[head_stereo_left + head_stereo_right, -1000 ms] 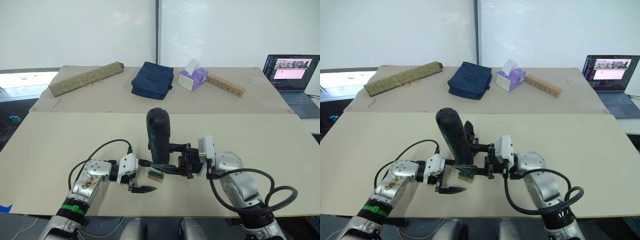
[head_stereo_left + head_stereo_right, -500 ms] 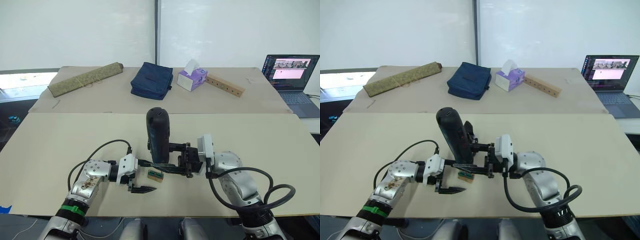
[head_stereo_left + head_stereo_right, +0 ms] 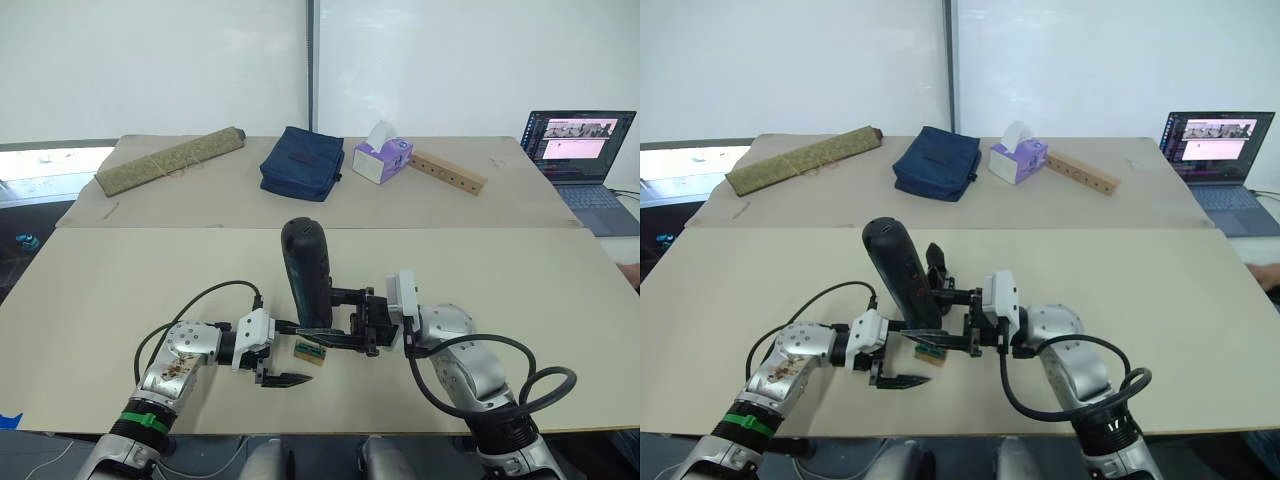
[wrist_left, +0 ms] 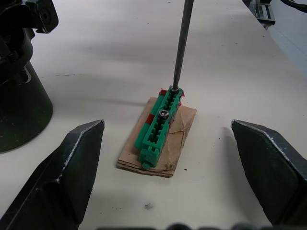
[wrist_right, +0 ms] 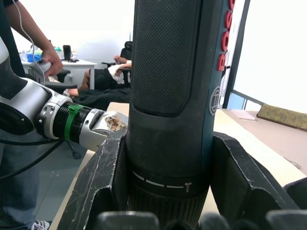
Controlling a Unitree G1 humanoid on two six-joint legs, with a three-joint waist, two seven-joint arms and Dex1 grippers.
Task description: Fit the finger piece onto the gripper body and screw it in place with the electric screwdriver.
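Observation:
My right gripper (image 3: 335, 318) is shut on the electric screwdriver (image 3: 307, 275), a thick black cylinder held upright and leaning a little to the left. Its thin metal bit (image 4: 181, 43) comes down onto a screw at the far end of a small green block (image 4: 158, 127) on tan card. My left gripper (image 3: 290, 353) is open, with its fingers (image 4: 72, 167) spread wide on either side of that block and touching nothing. The gripper body (image 3: 935, 268) stands just behind the screwdriver, and its round dark base (image 4: 19, 96) is close to the block. The finger piece is out of view.
Along the far table lie a rolled tan mat (image 3: 170, 158), a navy bag (image 3: 300, 162), a tissue box (image 3: 381, 158) and a wooden bar with holes (image 3: 448, 172). A laptop (image 3: 578, 150) sits at the far right. A person (image 5: 29, 38) stands beside my left arm.
The screwdriver's top has leaned to the left, and my right gripper has shifted slightly left with it. The left gripper and the green block have stayed put.

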